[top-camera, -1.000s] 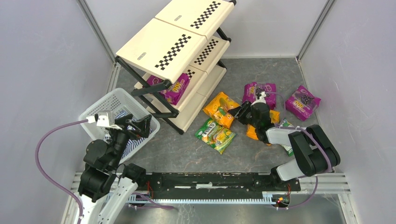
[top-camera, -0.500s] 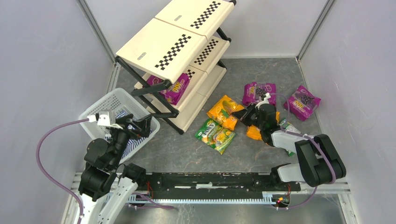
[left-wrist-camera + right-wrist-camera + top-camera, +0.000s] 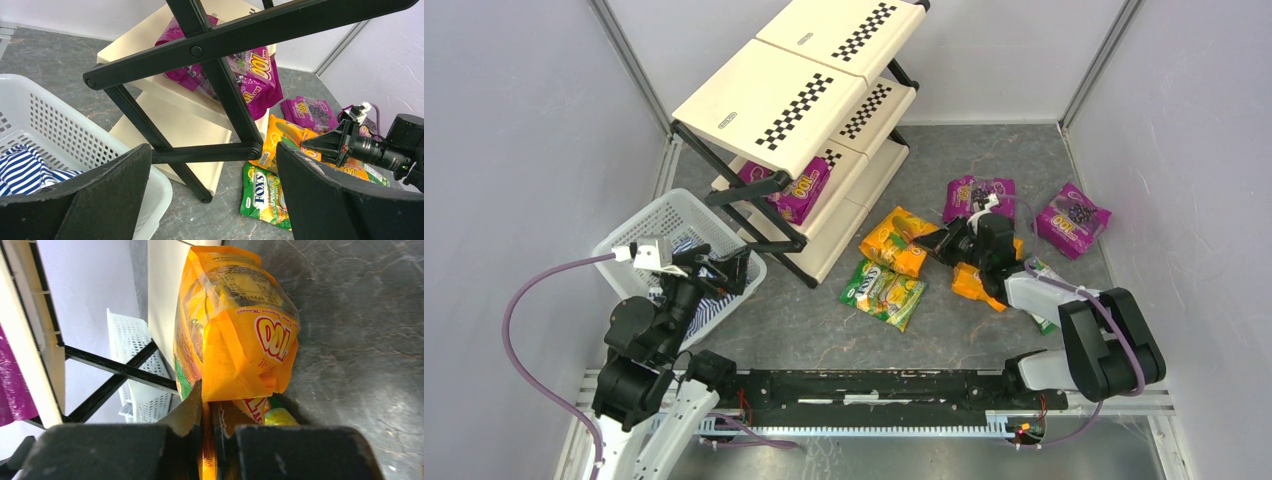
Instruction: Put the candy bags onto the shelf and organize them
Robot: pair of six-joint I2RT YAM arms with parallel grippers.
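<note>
The cream checkered shelf point(image 3: 794, 100) stands at the back left, with one purple candy bag point(image 3: 799, 190) on its middle tier. My right gripper point(image 3: 939, 243) is shut on the edge of an orange candy bag point(image 3: 896, 240), close to the shelf's lower tier. In the right wrist view the gripper point(image 3: 209, 410) pinches the bag point(image 3: 235, 325). A green bag point(image 3: 884, 292) lies on the floor just in front. My left gripper point(image 3: 724, 268) is open and empty over the basket; in the left wrist view point(image 3: 212, 150) it faces the shelf frame.
Two purple bags point(image 3: 979, 195) point(image 3: 1072, 218) lie on the floor at the right. Another orange bag point(image 3: 976, 283) and a green one point(image 3: 1042, 275) lie under my right arm. A white mesh basket point(image 3: 639, 235) with striped cloth point(image 3: 30, 162) stands left of the shelf.
The right arm's elbow has swung to the right, and the orange bag has tilted and shifted a little toward the shelf. The left arm has not moved.
</note>
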